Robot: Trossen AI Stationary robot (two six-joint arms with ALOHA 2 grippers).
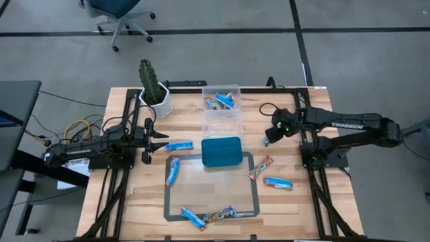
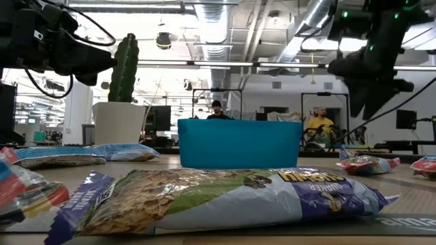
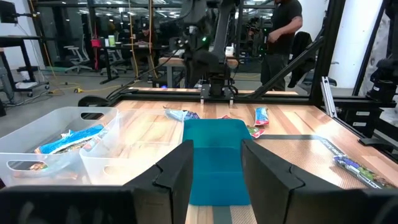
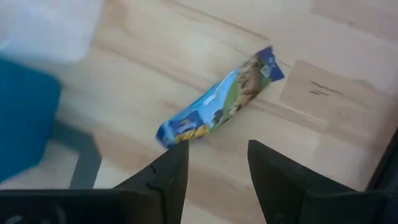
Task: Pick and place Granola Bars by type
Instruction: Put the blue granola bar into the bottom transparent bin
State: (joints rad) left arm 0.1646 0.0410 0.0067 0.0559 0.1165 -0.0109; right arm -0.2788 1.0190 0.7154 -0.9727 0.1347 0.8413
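Granola bars lie flat on the table: a blue one (image 1: 179, 146) beside my left gripper, another blue one (image 1: 173, 171), a red one (image 1: 261, 167), a blue one (image 1: 277, 182), and two at the near edge (image 1: 193, 218) (image 1: 222, 214). More bars (image 1: 222, 101) lie in the far clear bin. My right gripper (image 4: 217, 168) (image 1: 271, 134) hangs open over a blue bar (image 4: 217, 102), clear of it. My left gripper (image 3: 217, 168) (image 1: 156, 141) is open at the table's left, pointing at the teal tray (image 3: 214, 149).
The teal tray (image 1: 221, 151) sits at the middle, and two clear bins (image 1: 222, 114) stand behind it. A potted cactus (image 1: 154, 91) stands at the far left. A grey taped frame (image 1: 167, 191) marks the near middle. People stand in the room beyond (image 3: 283, 25).
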